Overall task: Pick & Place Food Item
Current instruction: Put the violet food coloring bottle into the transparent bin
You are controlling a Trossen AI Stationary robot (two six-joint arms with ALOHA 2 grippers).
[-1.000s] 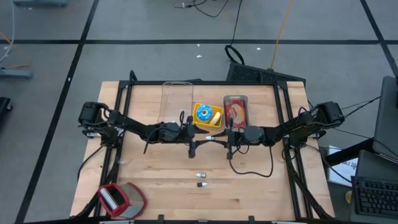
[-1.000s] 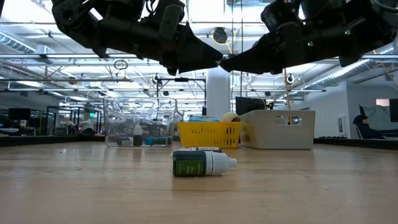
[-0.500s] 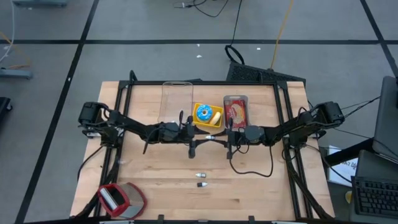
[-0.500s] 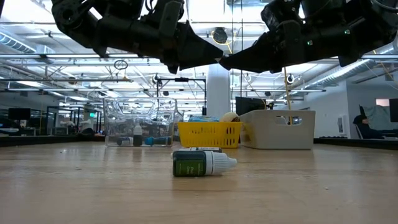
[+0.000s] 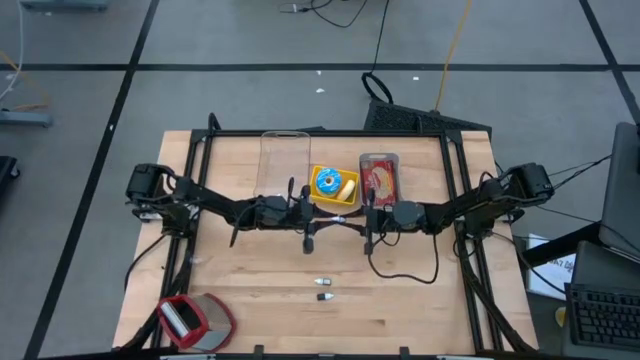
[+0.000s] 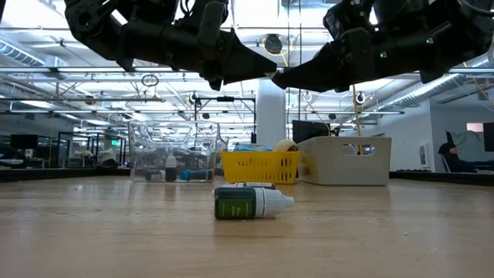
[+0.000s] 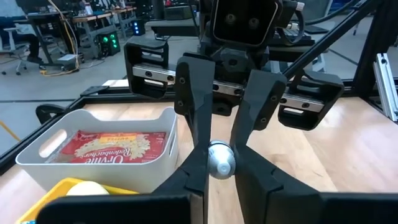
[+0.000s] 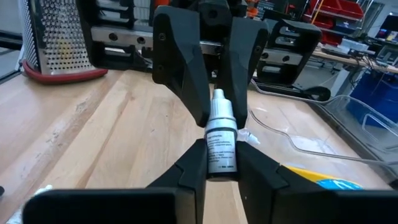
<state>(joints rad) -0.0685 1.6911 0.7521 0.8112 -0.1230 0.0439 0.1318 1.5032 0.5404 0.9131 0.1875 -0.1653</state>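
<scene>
A small white dropper bottle (image 8: 221, 146) hangs level above the middle of the table, between my two grippers, which meet tip to tip. My right gripper (image 8: 221, 152) comes in from the table's right and is shut on the labelled body. My left gripper (image 7: 219, 163) comes from the left and is shut on the cap end. The high view shows both arms meeting at the bottle (image 5: 343, 218). A blue doughnut (image 5: 325, 183) lies in the yellow basket (image 5: 349, 198). A red food packet (image 5: 379, 180) lies in the white bin (image 5: 379, 157). My left gripper pinches the bottle's cap end (image 7: 219, 158) between its two fingers. They come in level from the table's left and lie along the bottle. The bottle is level and clear of the table. My right gripper pinches the labelled body (image 8: 221, 155) between its two fingers. They come in level from the table's right and lie along the bottle, whose cap (image 8: 219, 102) points away toward the other gripper.
A second dropper bottle with a green label (image 6: 251, 203) lies on its side on the table in front of the arms, beside a small item (image 5: 325, 296). A clear container (image 5: 285, 160) stands left of the basket. A red-framed grater (image 5: 195, 320) lies at the near left corner.
My left gripper's fingers have closed in on the bottle's cap end. Both arms and the bottle have stayed where they were.
</scene>
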